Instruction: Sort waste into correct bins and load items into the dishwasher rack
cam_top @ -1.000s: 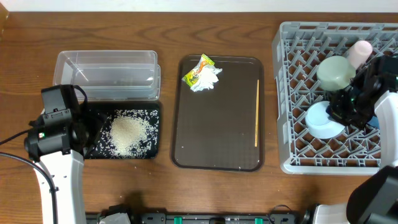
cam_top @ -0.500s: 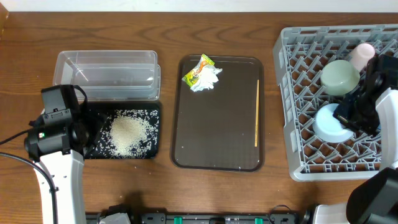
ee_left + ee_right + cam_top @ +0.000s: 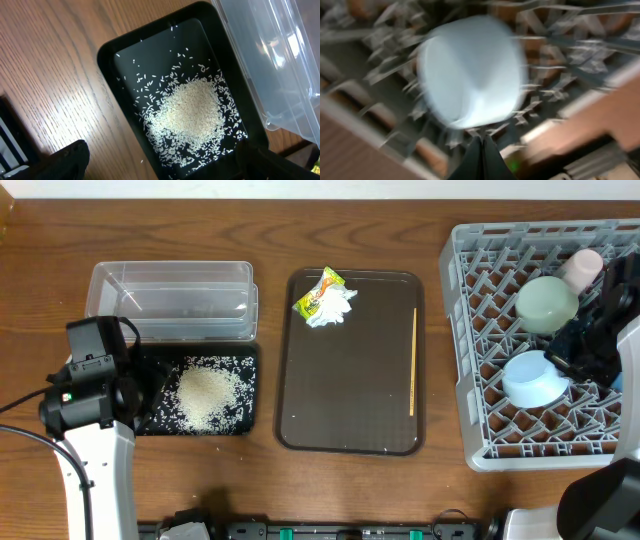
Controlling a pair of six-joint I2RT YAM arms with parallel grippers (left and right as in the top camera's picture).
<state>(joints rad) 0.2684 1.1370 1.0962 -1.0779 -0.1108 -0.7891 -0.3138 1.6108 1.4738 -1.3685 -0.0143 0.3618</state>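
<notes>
The grey dishwasher rack [image 3: 462,330] stands at the right. In it are a mint bowl [image 3: 546,302], a pink cup [image 3: 582,265] and a pale bowl [image 3: 533,379] that lies tilted. My right gripper [image 3: 565,360] is shut and empty, with its tips at that bowl's right edge. The blurred right wrist view shows the shut right gripper [image 3: 481,141] just under the pale bowl [image 3: 470,70]. My left gripper [image 3: 170,167] is open above the near end of the black tray [image 3: 112,55], which holds rice [image 3: 192,110]. The rice [image 3: 205,393] is piled up. On the brown tray are the wrapper [image 3: 318,292], the tissue [image 3: 338,307] and the stick [image 3: 413,360].
The clear tub [image 3: 170,300] stands behind the black tray [image 3: 150,420], and its edge is the clear tub [image 3: 280,60] in the left wrist view. The brown serving tray [image 3: 350,395] lies mid-table. The left arm [image 3: 90,380] stands at the black tray's left end.
The rack has slid a little to the right and towards the front. The pale bowl and my shut right gripper moved right with it. The left arm has not moved.
</notes>
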